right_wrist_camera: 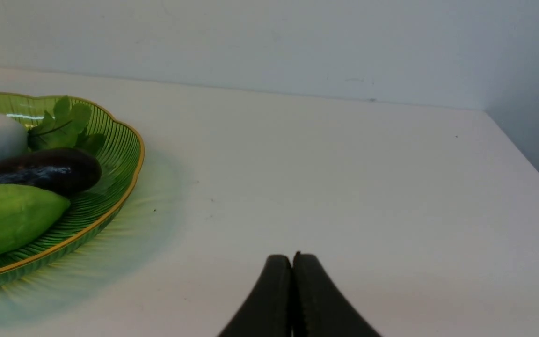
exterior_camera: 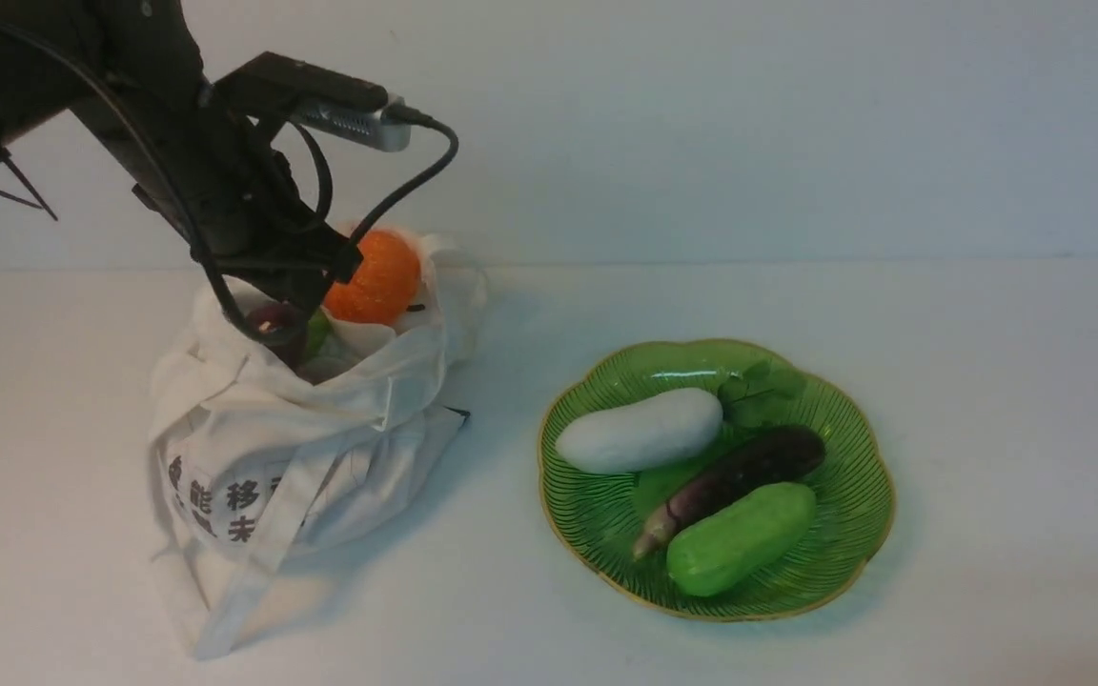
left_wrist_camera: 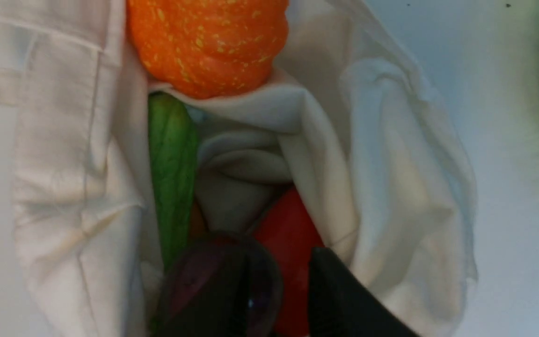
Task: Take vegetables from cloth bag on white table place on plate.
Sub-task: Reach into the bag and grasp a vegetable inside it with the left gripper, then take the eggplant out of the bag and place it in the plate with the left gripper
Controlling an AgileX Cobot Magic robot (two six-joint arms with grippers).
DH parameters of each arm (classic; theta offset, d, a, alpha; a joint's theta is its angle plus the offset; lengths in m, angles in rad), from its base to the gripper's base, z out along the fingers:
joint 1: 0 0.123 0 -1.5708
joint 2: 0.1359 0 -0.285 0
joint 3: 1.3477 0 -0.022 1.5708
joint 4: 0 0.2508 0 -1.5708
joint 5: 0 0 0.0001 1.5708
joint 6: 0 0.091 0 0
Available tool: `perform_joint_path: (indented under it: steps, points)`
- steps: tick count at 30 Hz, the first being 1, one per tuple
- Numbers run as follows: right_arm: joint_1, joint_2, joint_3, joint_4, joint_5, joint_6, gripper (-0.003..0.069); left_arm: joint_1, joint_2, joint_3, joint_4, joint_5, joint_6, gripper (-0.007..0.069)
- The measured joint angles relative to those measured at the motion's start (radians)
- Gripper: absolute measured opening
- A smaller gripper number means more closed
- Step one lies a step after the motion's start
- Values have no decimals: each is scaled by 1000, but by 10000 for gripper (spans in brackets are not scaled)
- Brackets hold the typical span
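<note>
Eggplant (left_wrist_camera: 222, 283) in cloth bag (exterior_camera: 320, 448) hides whether left tool (exterior_camera: 282, 324) grips it; right tool (right_wrist_camera: 292, 267) together.

Table (exterior_camera: 987, 381): plate (exterior_camera: 597, 514), cloth bag (exterior_camera: 320, 448), seemingly slumped

Plain pale grey-white wall (exterior_camera: 749, 124) rises behind far edge of surface (exterior_camera: 1006, 362), spans full width. Matte, evenly lit. Darker side wall (right_wrist_camera: 531, 84) past right edge.

A plain pale grey wall (exterior_camera: 749, 124) rises behind the white table (exterior_camera: 987, 381), under soft, even light.
</note>
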Motion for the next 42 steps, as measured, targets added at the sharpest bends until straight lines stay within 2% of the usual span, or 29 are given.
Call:
perform_joint_path:
  steps: [2, 4, 6, 10, 13, 16, 17, 18, 27, 32, 37, 38, 41, 42]
  points:
    - [0, 0, 0, 0, 0, 0, -15, 0, 8, 0, 18, -1, -8, 293]
    - [0, 0, 0, 0, 0, 0, -15, 0, 33, 0, 56, -2, -32, 407]
    - [0, 0, 0, 0, 0, 0, -15, 0, 45, 0, 65, -3, -37, 467]
    - [0, 0, 0, 0, 0, 0, -15, 0, 72, 0, 68, -9, -40, 525]
    - [0, 0, 0, 0, 0, 0, -15, 0, 83, 0, 72, -14, -40, 526]
    - [0, 0, 0, 0, 0, 0, -15, 0, 94, 0, 82, -17, -43, 464]
    - [0, 0, 0, 0, 0, 0, -15, 0, 94, -2, 82, -15, -50, 393]
    - [0, 0, 0, 0, 0, 0, -15, 0, 93, -7, 82, -10, -58, 360]
    - [0, 0, 0, 0, 0, 0, -15, -1, 10, -44, 82, 3, -70, 363]
    - [0, 0, 0, 0, 0, 0, -15, -1, -52, -91, 39, 2, -70, 363]
    - [0, 0, 0, 0, 0, 0, -15, -15, -107, -122, -176, -29, -39, 363]
    - [0, 0, 0, 0, 0, 0, -15, -40, -116, -125, -248, -43, -3, 363]
    - [0, 0, 0, 0, 0, 0, -15, -87, -120, -129, -324, -55, 40, 363]
    - [0, 0, 0, 0, 0, 0, -15, -148, -121, -129, -383, -67, 81, 363]
